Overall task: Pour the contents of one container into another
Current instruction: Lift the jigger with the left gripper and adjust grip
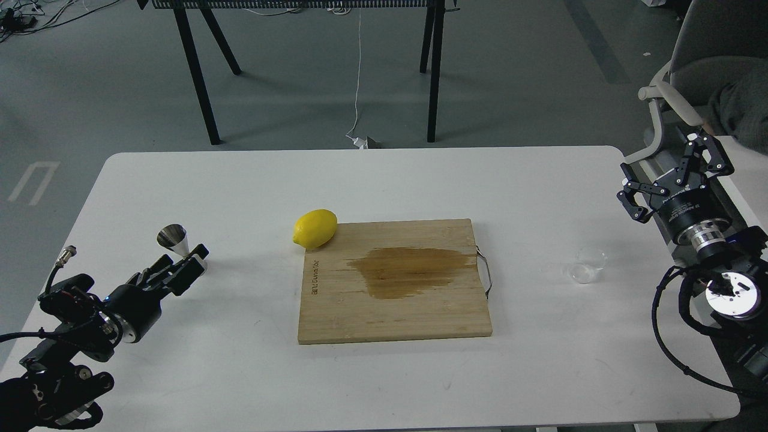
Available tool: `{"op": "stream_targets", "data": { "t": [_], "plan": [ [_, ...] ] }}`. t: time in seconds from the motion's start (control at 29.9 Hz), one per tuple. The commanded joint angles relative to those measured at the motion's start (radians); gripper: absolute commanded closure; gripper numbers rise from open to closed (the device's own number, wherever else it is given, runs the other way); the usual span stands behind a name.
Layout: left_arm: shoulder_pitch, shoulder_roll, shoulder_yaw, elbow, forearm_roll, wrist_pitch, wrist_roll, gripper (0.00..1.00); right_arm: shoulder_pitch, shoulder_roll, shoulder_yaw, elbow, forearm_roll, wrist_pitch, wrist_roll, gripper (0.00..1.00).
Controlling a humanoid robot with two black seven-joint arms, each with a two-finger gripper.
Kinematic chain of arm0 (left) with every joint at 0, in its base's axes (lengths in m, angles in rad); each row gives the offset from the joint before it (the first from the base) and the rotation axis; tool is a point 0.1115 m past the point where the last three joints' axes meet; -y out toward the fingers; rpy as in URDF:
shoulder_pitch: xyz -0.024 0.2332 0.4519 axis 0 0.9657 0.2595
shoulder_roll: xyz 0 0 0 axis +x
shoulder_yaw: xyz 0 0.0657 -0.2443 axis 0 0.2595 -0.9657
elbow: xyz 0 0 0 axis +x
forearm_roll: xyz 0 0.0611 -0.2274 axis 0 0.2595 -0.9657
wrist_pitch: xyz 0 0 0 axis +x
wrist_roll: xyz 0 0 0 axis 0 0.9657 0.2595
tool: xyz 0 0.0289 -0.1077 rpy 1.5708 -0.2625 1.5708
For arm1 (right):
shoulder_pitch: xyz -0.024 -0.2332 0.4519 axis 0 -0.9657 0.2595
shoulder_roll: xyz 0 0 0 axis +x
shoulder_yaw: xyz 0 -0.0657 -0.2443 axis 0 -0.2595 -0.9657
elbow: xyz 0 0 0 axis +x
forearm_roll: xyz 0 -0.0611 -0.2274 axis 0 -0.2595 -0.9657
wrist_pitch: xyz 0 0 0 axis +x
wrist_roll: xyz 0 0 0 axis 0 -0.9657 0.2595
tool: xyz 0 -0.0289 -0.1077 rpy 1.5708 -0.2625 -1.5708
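While a grey floor and black trestle legs [204, 72] are showing behind the white table [384, 180], a lemon [315, 228] is touching the stained cutting board [393, 282]. Left gripper [191, 264] is overlapping the steel jigger [178, 243] — finger spacing unclear. Right gripper [675, 171] is spreading wide, empty — well apart from the glass cup [587, 266].

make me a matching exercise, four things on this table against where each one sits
Things:
1. lemon
2. jigger
3. glass cup
4. wet stain

Places:
A. on the table right of the board
B. at the board's far left corner
C. on the board
D. just beyond the left hand

Pairs: 1-B, 2-D, 3-A, 4-C
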Motion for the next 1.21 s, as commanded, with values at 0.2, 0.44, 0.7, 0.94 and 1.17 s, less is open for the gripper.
{"op": "stream_targets", "data": {
  "t": [0.2, 0.44, 0.7, 0.94, 1.17],
  "plan": [
    [-0.014, -0.030, 0.000, 0.030, 0.002, 0.000, 0.000, 0.01, -0.001, 0.000, 0.000, 0.000, 0.000, 0.000, 0.000, 0.01],
    [-0.045, -0.059, 0.051, 0.078, 0.000, 0.000, 0.000, 0.01, -0.001, 0.000, 0.000, 0.000, 0.000, 0.000, 0.000, 0.01],
    [-0.059, -0.086, 0.053, 0.107, 0.000, 0.000, 0.000, 0.01, -0.002, 0.000, 0.000, 0.000, 0.000, 0.000, 0.000, 0.01],
    [-0.059, -0.088, 0.053, 0.139, 0.000, 0.000, 0.000, 0.01, -0.002, 0.000, 0.000, 0.000, 0.000, 0.000, 0.000, 0.01],
    [-0.059, -0.088, 0.053, 0.142, 0.000, 0.000, 0.000, 0.01, -0.004, 0.000, -0.002, 0.002, 0.000, 0.000, 0.000, 0.01]
  ]
}}
